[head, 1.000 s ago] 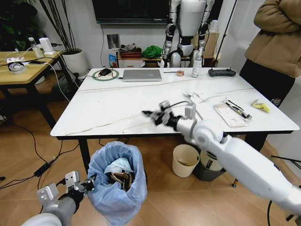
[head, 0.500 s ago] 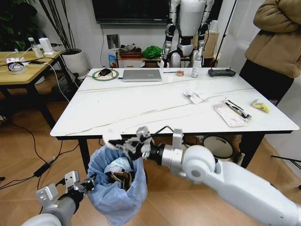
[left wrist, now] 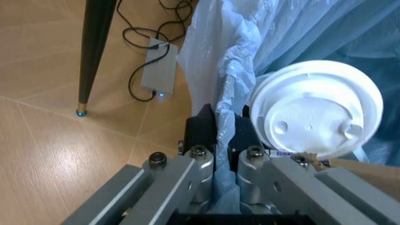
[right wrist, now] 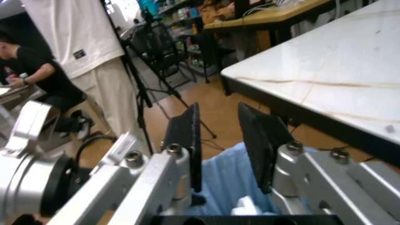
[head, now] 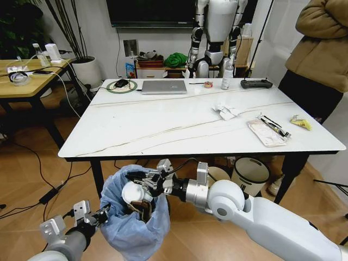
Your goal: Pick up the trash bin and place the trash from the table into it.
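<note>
While the left claw (head: 103, 210) at lower left pinches the crinkled light-blue bag rim of the small round trash bin (head: 134, 217), the right claw (head: 142, 181), narrowly parted and empty, hovers above a white-lidded paper cup (head: 133, 193) inside it.

Wooden floor (head: 32, 185), wall-mounted television (head: 149, 12), small wooden table (head: 30, 73).

We note a closed silver laptop (head: 164, 86) toward the far edge, a dark mouse on a round green-rimmed pad (head: 121, 85) just beside it. A white spray bottle (head: 225, 78), a small tape roll (head: 208, 84) and a black handheld controller (head: 256, 84) line that same edge. Below, a cream bucket (head: 219, 174) stands near a grey-and-white bin (head: 250, 175). A power adapter (left wrist: 159, 68) lies on the wooden floor.
</note>
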